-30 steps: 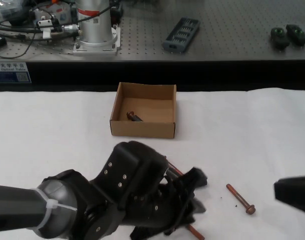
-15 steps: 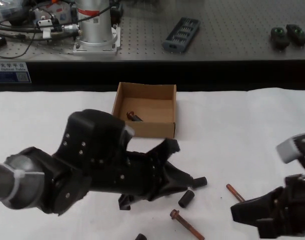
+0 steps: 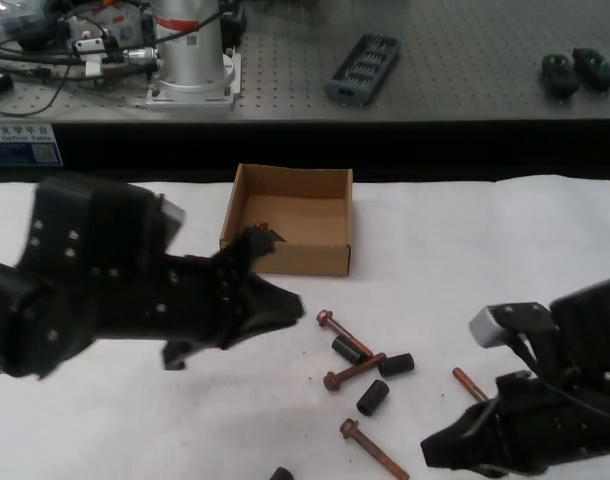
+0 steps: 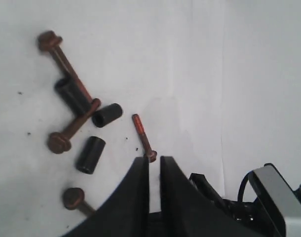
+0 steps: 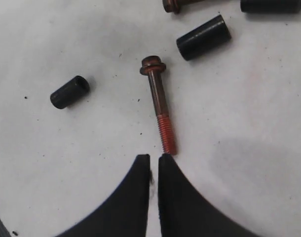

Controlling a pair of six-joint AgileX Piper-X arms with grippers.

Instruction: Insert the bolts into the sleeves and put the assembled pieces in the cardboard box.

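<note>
Left tool (image 4: 154,159): fingers drawn together to a slit, holding nothing; left of centre in the high view, tips aimed right at the scattered parts.
Right tool (image 5: 154,159): closed to a slit and empty, lower right in the high view; its tips sit just short of the nearest bolt's threaded end.
Nearest bolt (image 5: 159,101): flat on the white-covered table (image 3: 485,250) at lower centre, long axis diagonal, head to the upper left.
Crossed bolts (image 3: 335,328): two at centre, one with its head to the upper left, the other with its head to the lower left.
Sleeves (image 3: 373,397): black, lying on their sides among the bolts.
Cardboard box (image 3: 285,258): open, above centre, with one assembled piece (image 3: 262,229) inside.
Writing: a label plate (image 3: 21,143) at upper left carries print that cannot be made out.
Hidden: the left tool covers part of the assembled piece; the right arm hides the lower end of a fourth bolt (image 3: 465,381); the bottom edge cuts off one sleeve.
</note>
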